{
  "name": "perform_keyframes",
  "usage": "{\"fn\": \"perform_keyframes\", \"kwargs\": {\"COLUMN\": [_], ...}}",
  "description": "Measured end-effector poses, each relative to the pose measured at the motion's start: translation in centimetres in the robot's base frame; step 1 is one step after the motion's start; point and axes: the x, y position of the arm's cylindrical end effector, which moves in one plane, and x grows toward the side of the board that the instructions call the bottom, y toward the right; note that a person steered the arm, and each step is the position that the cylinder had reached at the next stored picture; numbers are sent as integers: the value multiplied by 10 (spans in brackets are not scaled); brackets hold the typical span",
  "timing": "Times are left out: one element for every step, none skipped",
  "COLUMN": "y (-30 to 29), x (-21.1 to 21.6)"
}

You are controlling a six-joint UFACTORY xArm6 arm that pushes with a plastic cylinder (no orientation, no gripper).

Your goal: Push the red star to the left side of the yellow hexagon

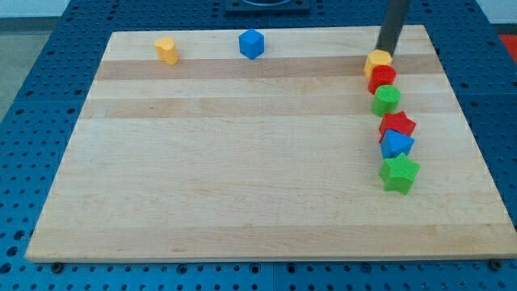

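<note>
Item: red star (397, 124), lying below the yellow hexagon (377, 61) in the column, touching the blue block (396, 145). Light, rigid, slippery, I judge; pushing a flat flank suits. My tip (382, 51) is touching the hexagon's top; no gripper showing.

Far left I see a yellow block (166, 50), a blue cube (251, 44); right, a green star (400, 174).

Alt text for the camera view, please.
My tip touches the top of a yellow block heading a column on the board's right: red block, green block, red star, blue block, green star.
</note>
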Motion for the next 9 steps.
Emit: {"fn": "perform_keyframes", "kwargs": {"y": [25, 93, 103, 80, -16, -69, -56, -20, -22], "x": [5, 0, 112, 173, 182, 170, 179, 193, 161]}}
